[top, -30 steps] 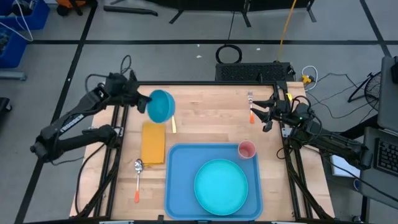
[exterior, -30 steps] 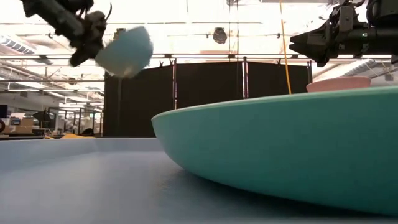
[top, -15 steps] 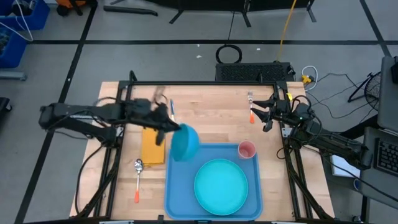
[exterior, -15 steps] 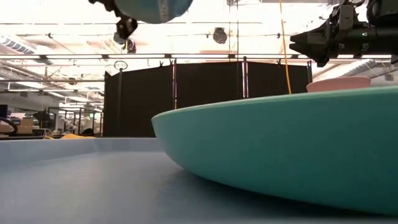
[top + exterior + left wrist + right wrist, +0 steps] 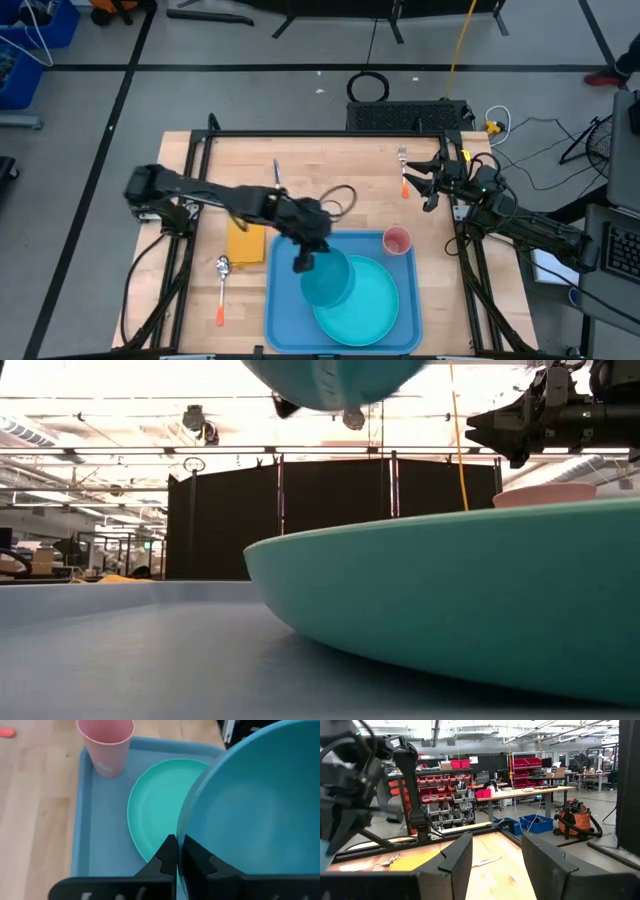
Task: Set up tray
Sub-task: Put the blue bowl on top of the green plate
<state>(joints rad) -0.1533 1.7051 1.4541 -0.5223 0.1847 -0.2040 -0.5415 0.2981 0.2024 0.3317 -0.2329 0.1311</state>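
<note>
Left gripper [image 5: 176, 851] clamped, right gripper [image 5: 426, 186] parted.

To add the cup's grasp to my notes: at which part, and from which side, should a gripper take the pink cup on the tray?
The pink cup stands upright, mouth open, in a corner of the tray, apart from the plate. Probably pinch its rim from straight above, one finger inside; the idle open right gripper is nearer.

**Hidden and cut off**

The blue bowl [image 5: 325, 278] covers part of the turquoise plate [image 5: 362, 300] from above; the low view shows only the bowl's underside, cut by the top edge. In that view the plate hides most of the pink cup [image 5: 545, 495]. The fork [image 5: 402, 155] is small but plain to see from above.
</note>
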